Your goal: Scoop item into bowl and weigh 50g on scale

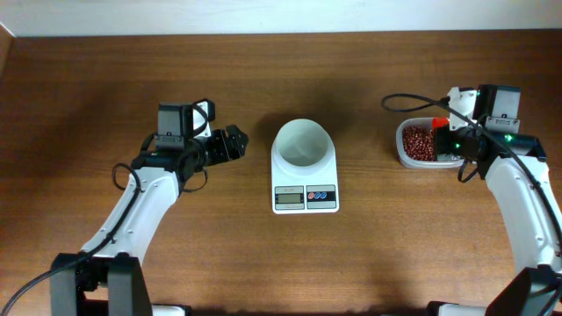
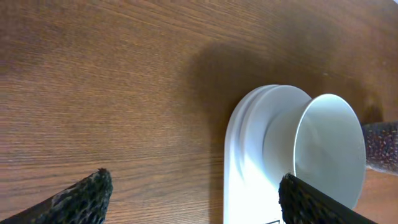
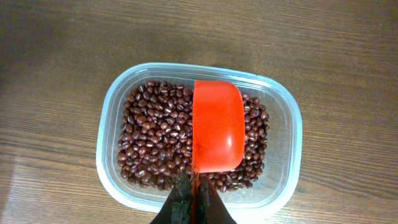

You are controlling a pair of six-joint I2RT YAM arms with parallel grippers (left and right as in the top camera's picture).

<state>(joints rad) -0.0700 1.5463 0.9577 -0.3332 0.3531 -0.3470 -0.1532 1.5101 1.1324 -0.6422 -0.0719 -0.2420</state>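
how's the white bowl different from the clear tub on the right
The bowl is round and opaque white; the container is a clear rounded rectangle. The bowl looks empty; the container holds the beans and a red scoop. The bowl stands on the scale; the container sits straight on the table. Both are upright and open-topped.

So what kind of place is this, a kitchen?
Probably a robot workbench, not a kitchen: two robot arms at a wooden table, with a scale, bowl and tub of beans.
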